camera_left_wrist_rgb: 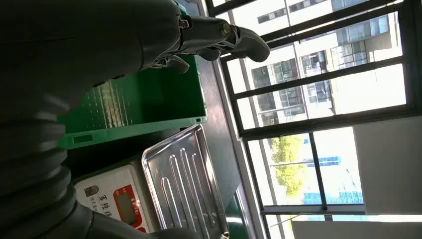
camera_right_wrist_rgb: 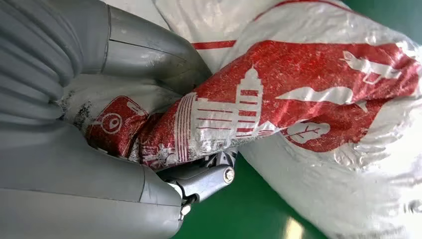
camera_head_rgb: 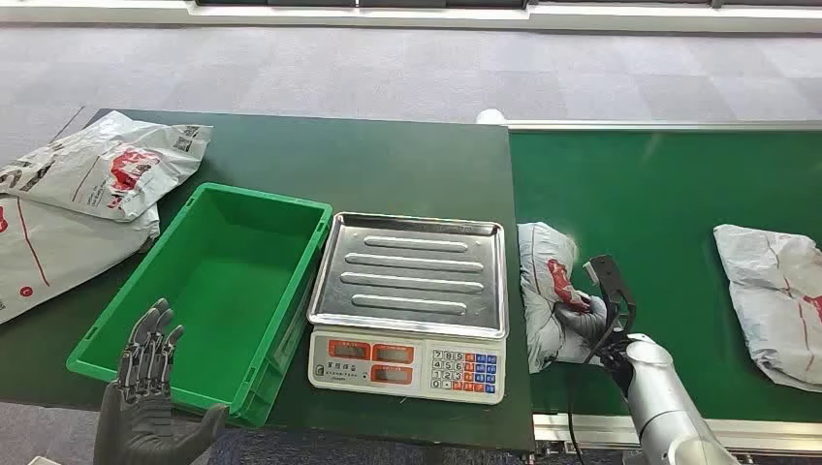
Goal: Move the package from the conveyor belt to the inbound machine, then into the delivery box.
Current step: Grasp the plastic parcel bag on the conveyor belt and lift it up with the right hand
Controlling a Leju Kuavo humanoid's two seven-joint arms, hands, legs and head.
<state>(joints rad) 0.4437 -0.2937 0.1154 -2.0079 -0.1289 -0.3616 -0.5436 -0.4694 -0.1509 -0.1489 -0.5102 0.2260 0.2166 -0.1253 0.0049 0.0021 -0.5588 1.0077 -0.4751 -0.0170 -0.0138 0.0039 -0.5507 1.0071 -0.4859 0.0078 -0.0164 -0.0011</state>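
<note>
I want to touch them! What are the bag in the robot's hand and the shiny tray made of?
The package in the right hand looks like thin grey plastic film: it crinkles and glints. The tray on the scale looks like brushed steel: silvery, ribbed, reflecting light.

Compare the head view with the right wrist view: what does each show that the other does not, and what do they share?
Head view alone: the green bin, the scale with its steel tray, the left hand held with fingers apart, a second package further along the conveyor belt, and more packages on the table. Right wrist view alone: the package's red print close up, with a tower and trees. Both: the right hand gripping the package on the green belt.
</note>
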